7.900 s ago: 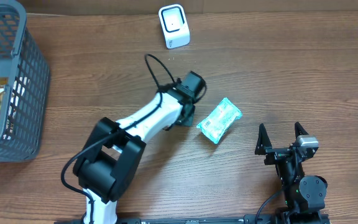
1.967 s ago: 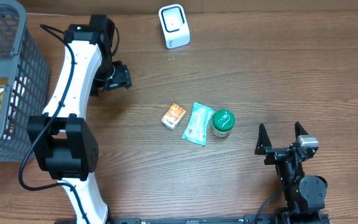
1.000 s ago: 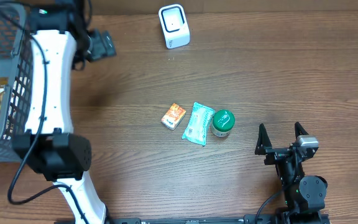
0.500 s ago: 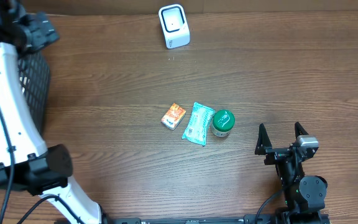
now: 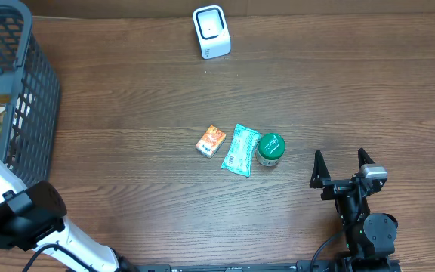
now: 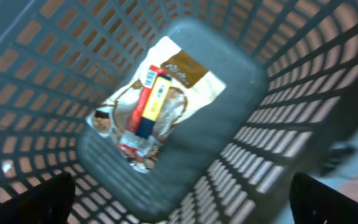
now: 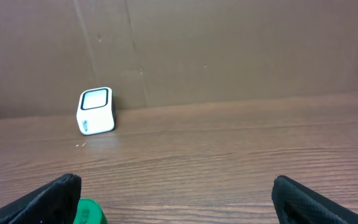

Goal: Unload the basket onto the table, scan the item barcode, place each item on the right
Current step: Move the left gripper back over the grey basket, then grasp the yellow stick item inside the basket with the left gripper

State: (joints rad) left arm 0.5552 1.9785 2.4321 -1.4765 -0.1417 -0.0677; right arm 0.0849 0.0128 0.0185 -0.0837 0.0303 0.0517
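Box [image 5: 211, 140], pouch [image 5: 240, 149], jar [image 5: 271, 149]: set in a row on the counter [image 5: 353, 91], well apart from the scanner [image 5: 211, 31]. Left gripper [image 6: 188, 202]: spread, empty. Right gripper [image 5: 343, 170]: spread, empty.

Box [image 5: 211, 140], pouch [image 5: 240, 149], jar [image 5: 271, 149] in a row; scanner [image 5: 211, 31] behind; basket [image 5: 38, 94] far left.

Wood-grain table [image 5: 127, 113], brown cardboard wall [image 7: 229, 50] behind

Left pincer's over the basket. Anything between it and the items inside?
Nothing visible. The left pincer looks straight down the open basket at the box, which lies on the pouch. Only the pouch is partly covered, by that box.
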